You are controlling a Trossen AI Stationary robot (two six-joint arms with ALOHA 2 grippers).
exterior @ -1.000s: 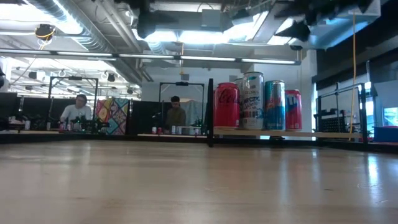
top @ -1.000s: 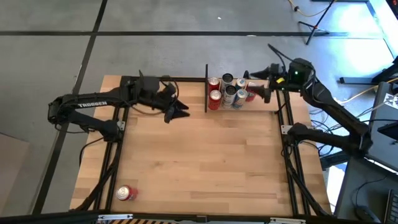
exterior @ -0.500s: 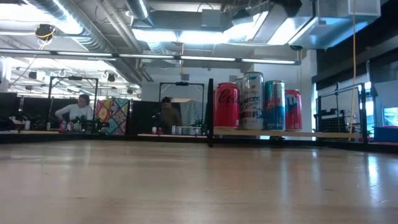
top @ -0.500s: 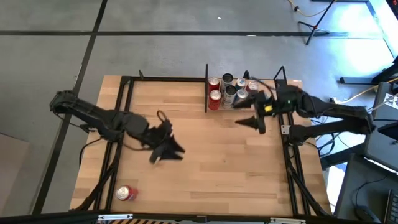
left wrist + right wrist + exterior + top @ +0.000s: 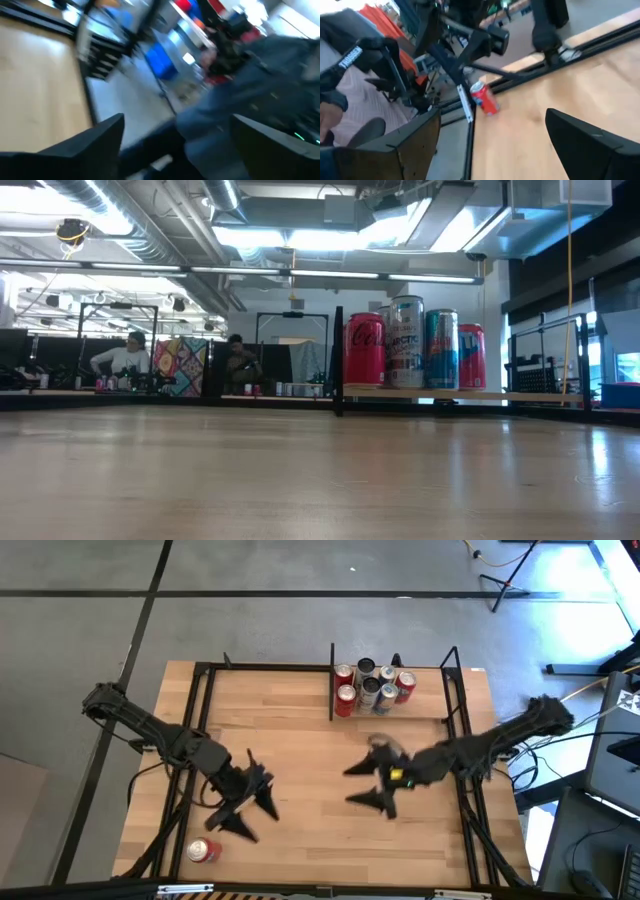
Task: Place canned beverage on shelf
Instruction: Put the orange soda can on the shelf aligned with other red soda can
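A red can (image 5: 204, 851) stands upright on the table at the near left corner; it also shows in the right wrist view (image 5: 485, 98). The shelf (image 5: 331, 692), a black-framed bay at the far edge, holds several upright cans (image 5: 370, 687), which also show in the low view (image 5: 412, 342). My left gripper (image 5: 250, 814) is open and empty above the table, a little to the right of the red can. My right gripper (image 5: 352, 786) is open and empty over the table's middle right, fingers pointing toward the left.
Black frame rails run along the table's left side (image 5: 185, 780) and right side (image 5: 462, 780). Bare wooden table (image 5: 310, 750) lies between the two grippers and the shelf. People sit in the room beyond the table in the low view (image 5: 240, 365).
My left gripper has swung from beside the shelf at the far edge toward the near edge, ending close to the red can on the table. My right gripper has left the shelf's right end and gone toward the near edge and the table's middle. The cans have stayed where they were.
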